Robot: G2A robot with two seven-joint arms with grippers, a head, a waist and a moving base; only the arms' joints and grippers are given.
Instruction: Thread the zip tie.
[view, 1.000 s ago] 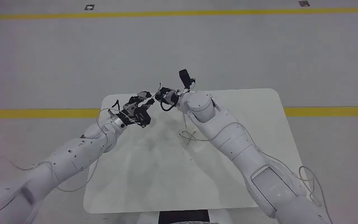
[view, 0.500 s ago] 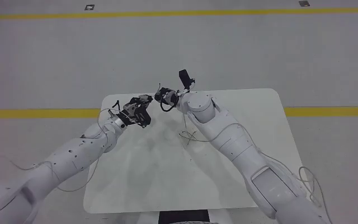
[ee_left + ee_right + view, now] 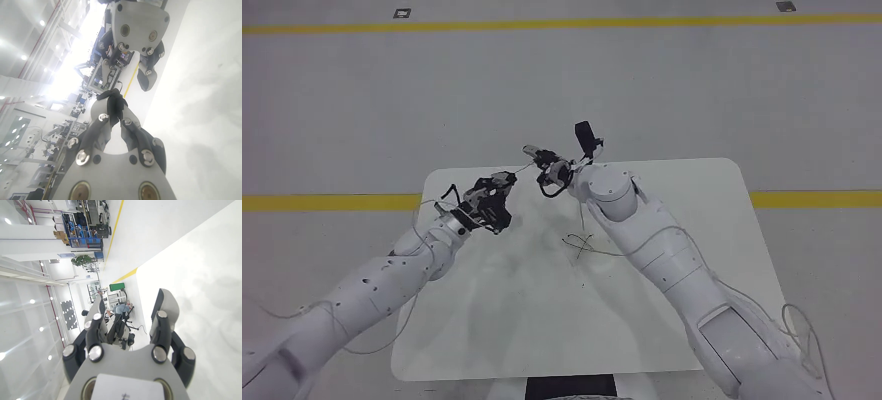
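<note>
Over the far edge of the white table [image 3: 662, 300], left gripper [image 3: 113, 100] pinched together on a dark strip, possibly the zip tie [image 3: 115, 108], right gripper [image 3: 132, 298] just beside it, its 2 fingers spread apart.

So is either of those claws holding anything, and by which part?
The left gripper has its jaws shut on a thin dark zip tie; which part cannot be told. The right gripper holds nothing.

No readable text; cut-off mark on white label [image 3: 128, 386] of right tool [image 3: 132, 300].
</note>
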